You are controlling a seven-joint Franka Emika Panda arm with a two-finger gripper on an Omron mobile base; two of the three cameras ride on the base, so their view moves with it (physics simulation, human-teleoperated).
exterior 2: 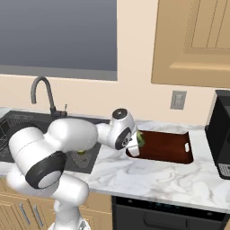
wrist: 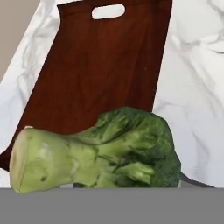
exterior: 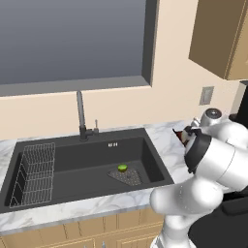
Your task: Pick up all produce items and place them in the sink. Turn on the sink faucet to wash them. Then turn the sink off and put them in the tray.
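We see our end effector [exterior 2: 139, 143] clamped on the broccoli [wrist: 100, 151] over the tray [wrist: 100, 70]; the lime fruit [exterior: 122, 167] still lies in the sink [exterior: 72, 162].

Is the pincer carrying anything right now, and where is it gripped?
Yes: the broccoli floret, held over the near end of the tray. The exact grip spot is hidden; it looks to be around where stem meets head.
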